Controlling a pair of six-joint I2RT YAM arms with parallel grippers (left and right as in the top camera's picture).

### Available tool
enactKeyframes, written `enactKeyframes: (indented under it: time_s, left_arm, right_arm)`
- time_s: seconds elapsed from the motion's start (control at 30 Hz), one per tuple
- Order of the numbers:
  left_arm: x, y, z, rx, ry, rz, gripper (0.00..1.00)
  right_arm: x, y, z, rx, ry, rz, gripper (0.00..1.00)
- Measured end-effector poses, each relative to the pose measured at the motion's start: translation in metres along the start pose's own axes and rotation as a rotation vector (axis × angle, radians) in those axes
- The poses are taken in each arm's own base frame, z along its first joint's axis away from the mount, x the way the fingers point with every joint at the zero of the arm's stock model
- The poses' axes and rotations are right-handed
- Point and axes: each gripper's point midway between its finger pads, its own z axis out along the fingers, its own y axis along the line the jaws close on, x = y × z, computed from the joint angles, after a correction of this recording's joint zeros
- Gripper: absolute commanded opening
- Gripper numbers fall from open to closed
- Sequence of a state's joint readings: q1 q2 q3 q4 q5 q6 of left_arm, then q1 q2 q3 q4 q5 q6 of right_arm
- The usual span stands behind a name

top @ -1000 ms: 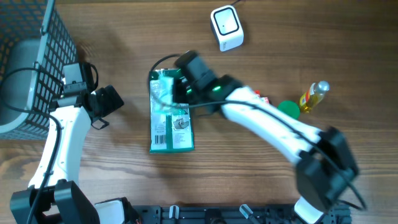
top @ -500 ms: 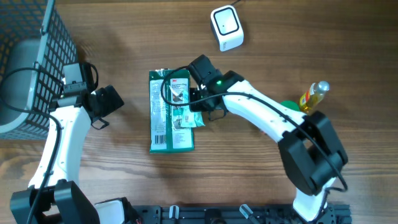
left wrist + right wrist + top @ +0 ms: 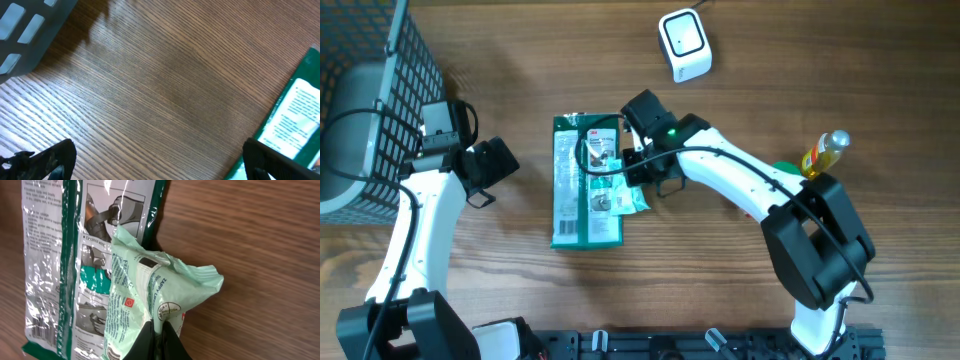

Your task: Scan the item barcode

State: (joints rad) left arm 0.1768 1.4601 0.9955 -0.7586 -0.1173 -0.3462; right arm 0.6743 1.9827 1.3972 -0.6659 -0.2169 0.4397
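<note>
Wooden table (image 3: 520, 60) is shown from overhead, with a large green packet (image 3: 575, 210) lying flat near its centre. A pale green pouch (image 3: 165, 295) is clamped in the right gripper (image 3: 161, 330) and overlaps the packet's 3 o'clock edge. The left gripper (image 3: 155, 162) is spread wide at 9 o'clock. A white scanner (image 3: 684, 44) is seen at 1 o'clock, a plastic basket (image 3: 410, 70) at 10 o'clock and a yellow bottle (image 3: 823, 152) at 3 o'clock. A red 3M mark is seen on the packet; finer print is blurred.
</note>
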Motion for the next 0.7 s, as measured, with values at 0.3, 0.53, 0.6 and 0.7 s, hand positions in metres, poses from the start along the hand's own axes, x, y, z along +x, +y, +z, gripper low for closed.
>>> enactKeyframes:
  time_s: [0.3,0.53,0.6,0.7]
  left_arm:
    - [0.000,0.000,0.000,0.000,0.000,0.000,1.00]
    - [0.000,0.000,0.000,0.000,0.000,0.000,1.00]
    - [0.000,0.000,0.000,0.000,0.000,0.000,1.00]
    - [0.000,0.000,0.000,0.000,0.000,0.000,1.00]
  right_arm:
    - [-0.016,-0.025,-0.006,-0.030,-0.014,0.037,0.46]
    - [-0.025,-0.008,-0.038,-0.271,0.032,0.049,0.04]
    - [-0.018,0.009,-0.040,-0.349,0.057,0.004,0.04]
    - [0.009,0.022,-0.026,-0.409,0.111,-0.039,0.04]
